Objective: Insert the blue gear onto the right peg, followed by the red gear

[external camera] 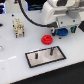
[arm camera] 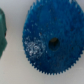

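Entry, as logged from my remote station.

Item 1, blue gear (external camera: 62, 32): it lay flat on the white bench (external camera: 15, 55), directly under the hand (external camera: 60, 26). In the wrist view the blue gear (arm camera: 52, 42) filled most of the picture, teeth and centre hole plain, with a pale scuffed patch beside the hub. Not yet on any peg.

Item 2, red gear (external camera: 47, 38): flat on the bench, near the blue one at about its 8 o'clock in the exterior view, and just beyond the plate's far edge. Untouched, by my reading.

Item 3, grey black-bordered plate (external camera: 46, 55): at roughly 6 o'clock from the red gear. Two thin dark pins stood on it; the right peg (external camera: 50, 51) I took to be the one toward the exterior view's right, its twin (external camera: 37, 56) toward the left. Both pins bare.

Item 4, hand: positioned low over the blue gear. I could not tell whether its fingers were spread or closed, nor whether they touched the gear; neither view showed the fingertips clearly.

Item 5, a dark green object (arm camera: 2, 31) showed at the edge of the wrist view, unidentified.

Status, my judgement: nothing inserted. Outstanding were grasping, carrying and seating the blue gear, then the whole sequence for the red.
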